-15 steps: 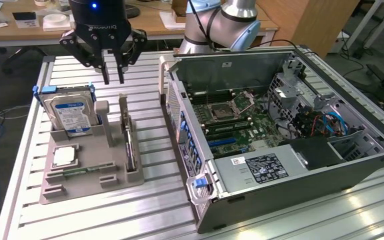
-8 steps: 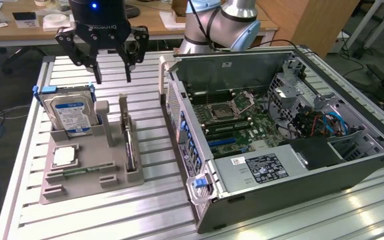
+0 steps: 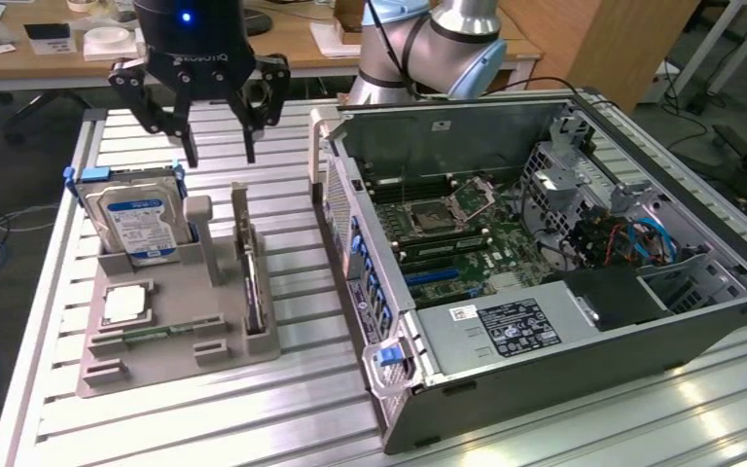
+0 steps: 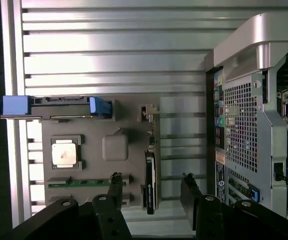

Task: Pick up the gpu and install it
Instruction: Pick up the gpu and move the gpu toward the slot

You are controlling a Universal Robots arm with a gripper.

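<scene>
Closest is the open dark metal computer case point(image 3: 504, 409) on the silver slatted table point(image 3: 685, 418). Beside it sits a grey plastic holder point(image 3: 153, 350) with a small square silver chip point(image 3: 127, 305) lying flat in it. The gpu point(image 3: 254, 282), a thin flat dark card, stands on its edge in the holder, on the side nearest the case. Behind it stands a silver hard drive point(image 3: 140, 222) with a blue-white label. Above the gpu, the black gripper point(image 3: 221, 154) hangs wide open and holds nothing. I think this is the reaching step. Grabbing such a thin card calls for one finger on each side.
</scene>
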